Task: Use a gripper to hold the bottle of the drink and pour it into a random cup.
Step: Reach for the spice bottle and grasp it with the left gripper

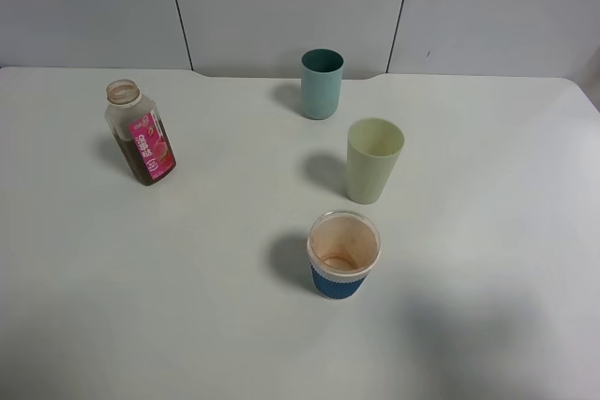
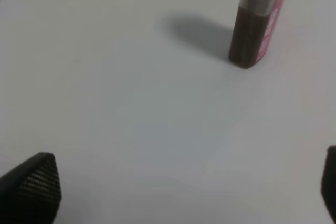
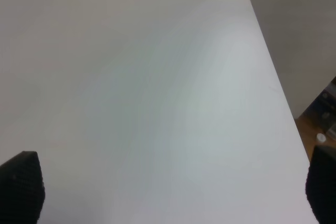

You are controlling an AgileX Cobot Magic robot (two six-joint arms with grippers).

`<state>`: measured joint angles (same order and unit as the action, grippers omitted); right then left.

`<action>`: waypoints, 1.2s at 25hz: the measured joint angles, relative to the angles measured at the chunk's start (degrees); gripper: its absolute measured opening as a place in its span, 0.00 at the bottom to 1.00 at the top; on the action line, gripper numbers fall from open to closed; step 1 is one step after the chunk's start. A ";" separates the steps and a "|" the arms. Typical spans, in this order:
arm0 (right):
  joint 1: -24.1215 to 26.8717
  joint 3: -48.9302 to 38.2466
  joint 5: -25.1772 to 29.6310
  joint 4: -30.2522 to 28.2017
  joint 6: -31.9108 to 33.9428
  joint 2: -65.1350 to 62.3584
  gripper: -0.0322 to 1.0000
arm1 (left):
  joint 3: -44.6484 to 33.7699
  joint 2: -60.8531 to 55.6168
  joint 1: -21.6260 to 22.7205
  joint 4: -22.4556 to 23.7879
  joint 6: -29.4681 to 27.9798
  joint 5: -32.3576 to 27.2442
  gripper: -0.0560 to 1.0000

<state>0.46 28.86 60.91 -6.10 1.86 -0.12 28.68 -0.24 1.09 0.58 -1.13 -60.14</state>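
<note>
At upper left of the high view the bottle (image 1: pixel 141 135) stands on the bench (image 1: pixel 187 306), untouched; the left pincer (image 2: pixel 181 187) gapes apart, probably to admit it; the right pincer (image 3: pixel 168 187) is apart too.

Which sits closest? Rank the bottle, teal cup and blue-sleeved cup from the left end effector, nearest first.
1. Bottle, ahead of the open left end effector, on the left of the table.
2-3. Teal cup at the back and blue-sleeved cup at the front, both mid-table and outside the wrist view: too close to call.
</note>
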 joint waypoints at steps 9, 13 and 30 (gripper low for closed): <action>0.00 0.00 0.00 0.00 0.00 0.00 0.99 | 0.00 0.00 0.00 0.00 0.00 0.00 0.98; 0.00 0.00 0.00 0.00 0.00 0.00 0.99 | 0.00 0.00 0.00 0.00 0.00 0.00 0.98; 0.00 0.00 0.00 0.00 0.00 0.00 0.99 | 0.00 0.00 0.00 0.00 0.00 0.00 0.98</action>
<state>0.46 28.86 60.91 -6.10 1.86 -0.12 28.68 -0.24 1.09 0.58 -1.13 -60.14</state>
